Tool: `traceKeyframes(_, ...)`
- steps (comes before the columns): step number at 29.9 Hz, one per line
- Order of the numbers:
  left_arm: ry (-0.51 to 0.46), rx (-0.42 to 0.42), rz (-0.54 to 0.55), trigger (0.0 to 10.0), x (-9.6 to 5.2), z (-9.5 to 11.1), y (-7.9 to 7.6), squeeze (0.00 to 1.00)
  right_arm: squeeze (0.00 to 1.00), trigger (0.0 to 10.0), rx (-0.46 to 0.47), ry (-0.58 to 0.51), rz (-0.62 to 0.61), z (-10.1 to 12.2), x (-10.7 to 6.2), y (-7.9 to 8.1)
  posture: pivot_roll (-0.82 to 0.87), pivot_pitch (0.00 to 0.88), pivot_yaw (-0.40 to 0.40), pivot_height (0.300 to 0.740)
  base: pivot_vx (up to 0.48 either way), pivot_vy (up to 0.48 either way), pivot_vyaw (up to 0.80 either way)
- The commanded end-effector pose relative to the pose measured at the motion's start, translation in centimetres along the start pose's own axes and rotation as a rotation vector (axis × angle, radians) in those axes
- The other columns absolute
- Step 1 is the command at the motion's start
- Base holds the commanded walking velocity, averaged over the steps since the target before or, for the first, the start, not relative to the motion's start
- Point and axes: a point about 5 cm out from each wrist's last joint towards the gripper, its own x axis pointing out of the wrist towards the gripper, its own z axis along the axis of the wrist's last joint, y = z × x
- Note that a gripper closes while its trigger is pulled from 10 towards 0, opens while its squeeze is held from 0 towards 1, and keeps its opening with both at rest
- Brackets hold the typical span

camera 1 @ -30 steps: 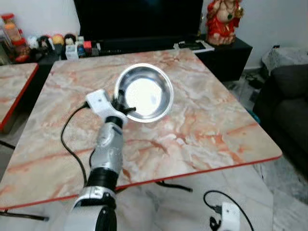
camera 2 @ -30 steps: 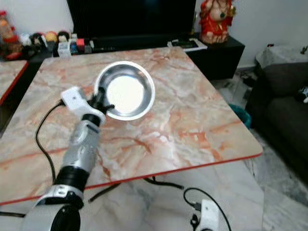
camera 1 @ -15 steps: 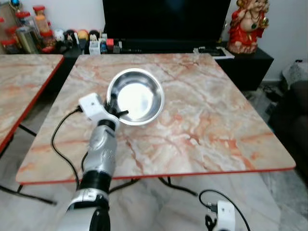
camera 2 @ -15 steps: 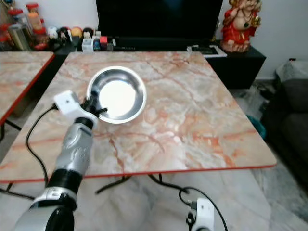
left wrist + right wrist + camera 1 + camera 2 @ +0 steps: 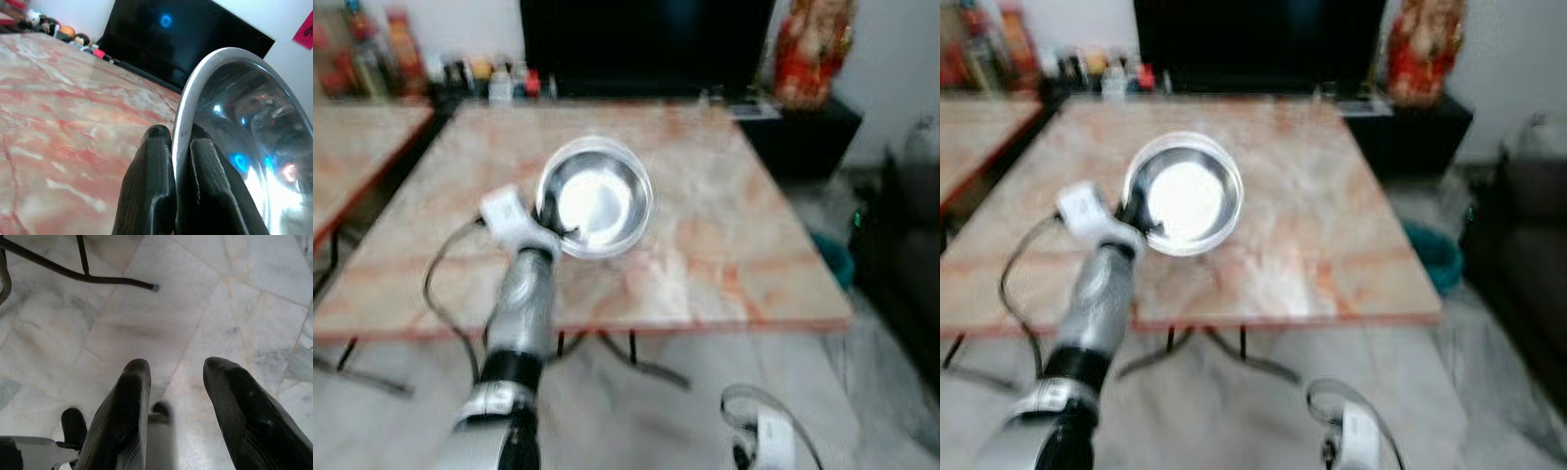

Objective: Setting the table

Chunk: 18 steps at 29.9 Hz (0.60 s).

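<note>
The right gripper (image 5: 171, 396) hung parted over the marble floor (image 5: 146, 333). The left gripper (image 5: 173, 147) pinched the rim of a shiny steel bowl (image 5: 595, 196) above the marble table (image 5: 724, 225); the wrist view showed the TV (image 5: 186, 44) behind it.

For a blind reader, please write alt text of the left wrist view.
The left gripper pinches the rim of a shiny steel bowl between its two black fingers, above a pink marble-patterned table. A dark television screen stands behind.
</note>
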Motion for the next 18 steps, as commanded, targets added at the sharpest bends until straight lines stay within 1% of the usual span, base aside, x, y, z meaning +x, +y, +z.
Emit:
traceKeyframes(1, 0.013, -0.002, -0.013, 10.0, 0.3, 0.0, -0.7, 0.00, 0.00, 10.0, -0.004, -0.004, -0.014, 0.0, 0.0, -0.5, 0.04, 0.000, -0.025, 0.736, 0.000, 0.000, 0.00)
traceKeyframes(4, 0.021, -0.007, -0.007, 10.0, 0.3, -0.1, -0.6, 0.00, 0.00, 10.0, -0.004, -0.004, -0.014, 0.0, -0.1, -0.5, 0.04, 0.000, -0.027, 0.736, 0.000, 0.000, 0.00)
traceKeyframes(6, 0.055, -0.010, 0.021, 10.0, 0.5, -0.2, 0.3, 0.00, 0.00, 10.0, -0.004, -0.001, -0.013, 0.0, -0.1, -0.6, 0.04, 0.000, -0.028, 0.736, 0.000, 0.000, 0.00)
traceKeyframes(9, 0.068, 0.002, 0.040, 10.0, 0.6, -0.2, 0.9, 0.00, 0.00, 10.0, -0.004, 0.001, -0.011, 0.0, 0.0, -0.5, 0.04, 0.000, -0.028, 0.736, 0.000, 0.000, 0.00)
traceKeyframes(10, 0.081, 0.016, 0.064, 10.0, 0.6, -0.3, 1.3, 0.00, 0.00, 10.0, -0.003, 0.002, -0.010, 0.0, 0.0, -0.5, 0.04, 0.000, -0.028, 0.736, 0.000, 0.000, 0.00)
traceKeyframes(11, 0.081, 0.016, 0.064, 10.0, 0.6, -0.3, 1.3, 0.00, 0.00, 10.0, -0.003, 0.002, -0.010, 0.0, 0.0, -0.5, 0.04, 0.000, -0.028, 0.736, 0.000, 0.000, 0.00)
traceKeyframes(12, 0.093, 0.014, 0.098, 10.0, 0.7, -0.3, 1.9, 0.00, 0.00, 10.0, -0.003, 0.002, -0.009, 0.0, 0.0, -0.5, 0.04, 0.000, -0.028, 0.736, 0.000, 0.000, 0.00)
traceKeyframes(13, 0.110, 0.006, 0.128, 10.0, 0.7, -0.4, 2.4, 0.00, 0.00, 10.0, -0.003, 0.003, -0.009, 0.0, 0.0, -0.5, 0.04, 0.000, -0.028, 0.736, 0.000, 0.000, 0.00)
traceKeyframes(14, 0.145, -0.033, 0.161, 10.0, 0.8, -0.7, 3.1, 0.00, 0.00, 10.0, -0.004, 0.003, -0.008, 0.0, 0.0, -0.4, 0.04, 0.000, -0.029, 0.736, 0.000, 0.000, 0.00)
traceKeyframes(16, 0.154, -0.048, 0.166, 10.0, 0.8, -0.7, 3.2, 0.00, 0.00, 10.0, -0.004, 0.004, -0.008, 0.0, 0.0, -0.4, 0.04, 0.000, -0.029, 0.736, 0.000, 0.000, 0.00)
traceKeyframes(17, 0.197, -0.092, 0.178, 10.0, 0.9, -1.1, 3.4, 0.00, 0.00, 10.0, -0.005, 0.004, -0.008, 0.0, 0.0, -0.4, 0.04, 0.000, -0.029, 0.736, 0.000, 0.000, 0.00)
traceKeyframes(18, 0.214, -0.115, 0.192, 10.0, 0.8, -1.3, 3.5, 0.00, 0.00, 10.0, -0.005, 0.005, -0.008, -0.1, 0.0, -0.4, 0.04, 0.000, -0.027, 0.736, 0.000, 0.000, 0.00)
